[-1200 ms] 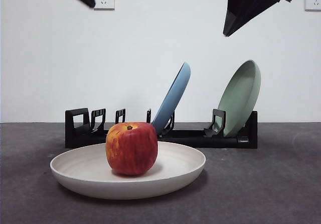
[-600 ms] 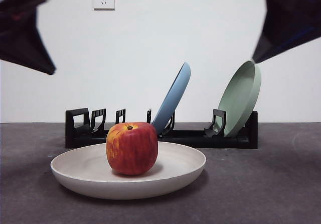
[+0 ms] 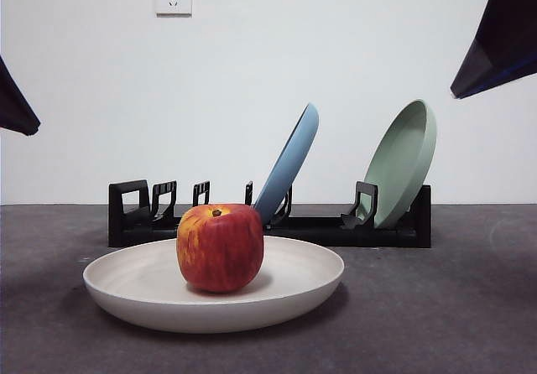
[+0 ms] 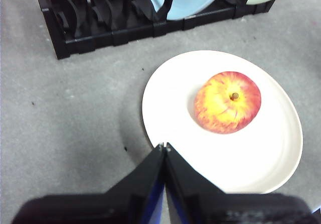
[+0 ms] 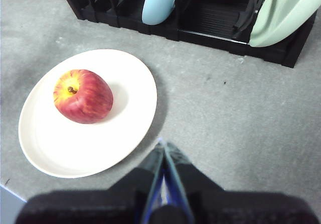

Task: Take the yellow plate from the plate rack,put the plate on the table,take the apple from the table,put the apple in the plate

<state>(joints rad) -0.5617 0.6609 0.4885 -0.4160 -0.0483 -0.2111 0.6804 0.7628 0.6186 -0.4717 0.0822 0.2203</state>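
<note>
Apple (image 3: 220, 247) sits upright in the yellow plate (image 3: 151, 294) on the worktop (image 3: 453, 307), near side of the plate rack (image 3: 277, 223). Left end effector (image 4: 164, 147) and right end effector (image 5: 163, 144) both clenched, empty, raised clear.

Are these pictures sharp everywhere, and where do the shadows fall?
Front view: the apple and yellow plate are crisp, with a soft shadow under the plate's rim on the table. Left wrist view: the left gripper at the bottom edge is blurred; the apple is sharp. Right wrist view: the right gripper is blurred too; the plate shadows the table beside it.
</note>
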